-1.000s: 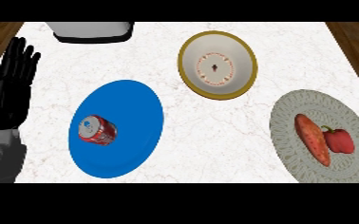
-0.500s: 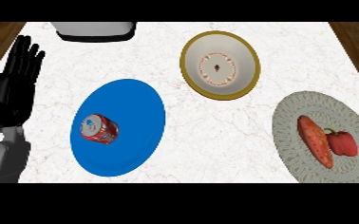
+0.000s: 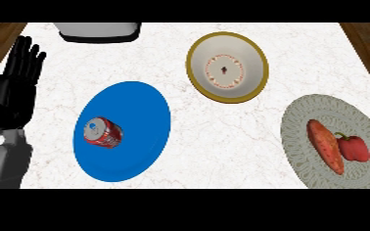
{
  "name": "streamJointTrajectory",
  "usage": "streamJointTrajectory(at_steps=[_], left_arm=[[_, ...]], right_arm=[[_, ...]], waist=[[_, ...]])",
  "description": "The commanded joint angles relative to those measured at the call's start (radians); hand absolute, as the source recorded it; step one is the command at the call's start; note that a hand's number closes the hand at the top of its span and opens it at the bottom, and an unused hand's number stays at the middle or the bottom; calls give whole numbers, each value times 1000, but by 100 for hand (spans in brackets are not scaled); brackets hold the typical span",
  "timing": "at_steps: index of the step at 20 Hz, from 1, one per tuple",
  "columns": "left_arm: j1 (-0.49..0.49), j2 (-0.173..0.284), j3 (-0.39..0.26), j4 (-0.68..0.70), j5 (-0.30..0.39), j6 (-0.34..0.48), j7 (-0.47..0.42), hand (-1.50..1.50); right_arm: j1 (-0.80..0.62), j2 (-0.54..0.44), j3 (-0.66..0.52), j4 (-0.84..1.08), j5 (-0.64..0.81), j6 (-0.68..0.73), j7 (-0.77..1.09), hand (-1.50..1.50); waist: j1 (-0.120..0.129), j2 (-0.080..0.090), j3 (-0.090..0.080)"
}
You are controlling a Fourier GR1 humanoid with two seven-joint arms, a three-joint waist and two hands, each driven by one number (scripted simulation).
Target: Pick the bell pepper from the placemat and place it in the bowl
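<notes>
Left hand (image 3: 18,90) rests at the view's left edge, fingers straight and up, holding nothing; grey forearm below it. Right hand is not in view, so its state cannot be told.

Bell pepper (image 3: 353,147), red with a green stem, lies on the grey-green patterned placemat (image 3: 311,122) at the right side of the counter (image 3: 180,44), near the view's right edge. It sits just beside a long orange-red vegetable (image 3: 326,146), likely a sweet potato, the two touching or nearly so; hard to tell which.

Bowl (image 3: 227,67), white inside with a gold rim and a small pattern at its centre, stands up and left of the placemat, apart from it. Nothing is in it.

Blue plate (image 3: 141,103) sits mid-left, with a red soda can (image 3: 103,132) standing upright on it. A grey appliance (image 3: 99,31) is cut off at the top edge.

Step judgement: the pick is not yet begun; no hand is near the pepper. Pepper is at the far right, so the right hand looks the natural one to come in. The next move calls for a reach to the placemat and fingers closing round the pepper alone without catching the neighbouring vegetable, then a lift and a carry up-left over the bowl's rim.
</notes>
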Motion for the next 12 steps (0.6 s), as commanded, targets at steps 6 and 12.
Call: streamJointTrajectory(at_steps=[6,12], left_arm=[[-35,-30,19,44,-38,-10,-17,0],[-63,-45,24,81,-59,-9,-38,0]], right_arm=[[-190,90,93,167,148,4,-16,-150],[-330,110,148,316,177,-27,-88,-150]], waist=[[-3,0,0],[1,2,0]])
